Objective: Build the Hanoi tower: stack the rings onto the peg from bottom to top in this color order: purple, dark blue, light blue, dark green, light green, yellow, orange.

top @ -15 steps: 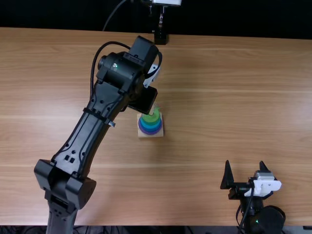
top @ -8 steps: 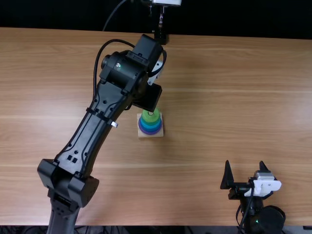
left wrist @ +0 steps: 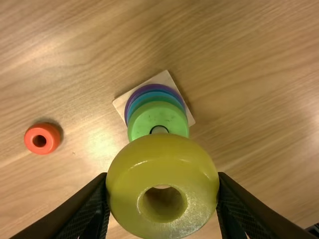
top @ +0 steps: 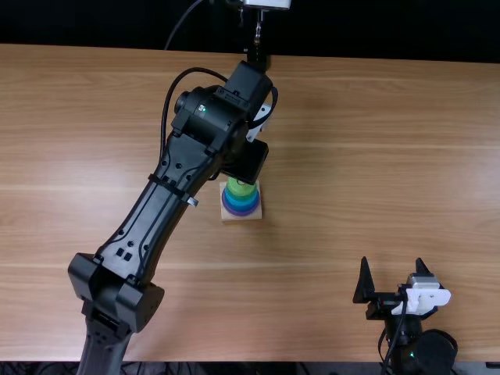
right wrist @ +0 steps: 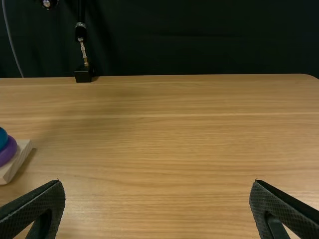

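While the right gripper [top: 393, 267] stands spread wide near the table's [top: 351, 156] near edge, the left gripper [top: 247, 160] grips a yellow ring [left wrist: 162, 224] near the peg [left wrist: 159, 130], where a light green ring [left wrist: 149, 117] tops blue and purple rings [top: 241, 212] on a square wooden base [left wrist: 165, 77]; an orange ring [left wrist: 49, 130] lies on the table, well apart.

Left arm [top: 160, 207] outstretched | left gripper [top: 245, 161] clamped | right gripper [top: 392, 262]: 2 fingers [top: 364, 285] apart

In the top view, the left arm [top: 152, 215] partly hides the light green ring [top: 241, 190]. The right wrist view's edge cuts the base [right wrist: 18, 162] and purple ring [right wrist: 8, 152].
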Controlling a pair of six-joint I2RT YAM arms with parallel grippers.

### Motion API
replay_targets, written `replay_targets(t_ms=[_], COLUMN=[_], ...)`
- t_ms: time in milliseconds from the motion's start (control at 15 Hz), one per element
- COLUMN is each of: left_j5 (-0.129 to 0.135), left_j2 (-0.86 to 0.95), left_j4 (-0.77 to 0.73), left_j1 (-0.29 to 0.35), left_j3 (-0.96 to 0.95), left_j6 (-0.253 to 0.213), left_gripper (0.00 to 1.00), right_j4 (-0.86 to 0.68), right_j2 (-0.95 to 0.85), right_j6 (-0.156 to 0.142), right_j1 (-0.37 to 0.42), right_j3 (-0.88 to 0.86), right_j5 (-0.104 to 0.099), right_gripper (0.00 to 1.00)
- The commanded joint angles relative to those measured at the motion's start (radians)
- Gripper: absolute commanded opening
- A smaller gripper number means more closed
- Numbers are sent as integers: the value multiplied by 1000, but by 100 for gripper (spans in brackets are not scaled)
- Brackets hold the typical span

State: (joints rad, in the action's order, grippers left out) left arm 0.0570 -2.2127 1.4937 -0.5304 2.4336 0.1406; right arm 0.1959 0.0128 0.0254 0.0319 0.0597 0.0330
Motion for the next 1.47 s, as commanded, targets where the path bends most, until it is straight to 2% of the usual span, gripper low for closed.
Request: replay_targets(t_ms=[0,333,400,467,533,600,733,800,1067,1400], left_j5=[4,4,4,4,6,20,98,122,116,109], left_j2=[-39,-56,-54,-54,-53,-53,-48,-45,-12,113], left_j4=[3,5,3,3,5,3,5,5,-41,-87], left_j1=[-14,-19,-19,-19,-19,-19,-14,-8,10,113], left_j3=[30,30,30,27,22,18,8,4,22,8], left_j6=[16,16,16,14,14,14,16,14,1,-1], left_gripper=[0,2,16,40,71,100,100,100,100,100], right_j4=[68,68,70,68,70,70,70,68,68,70], right_j2=[-13,-13,-13,-13,-13,-13,-13,-13,-13,-13], right_j6=[0,0,0,0,0,0,0,0,0,0], right_j1=[6,6,6,6,6,6,6,6,6,6], right_j3=[-41,-41,-41,-41,-41,-41,-41,-41,-41,-41], right_j5=[6,6,6,6,6,6,6,6,6,6], right_gripper=[100,100,100,100,100,100,100,100,100,100])
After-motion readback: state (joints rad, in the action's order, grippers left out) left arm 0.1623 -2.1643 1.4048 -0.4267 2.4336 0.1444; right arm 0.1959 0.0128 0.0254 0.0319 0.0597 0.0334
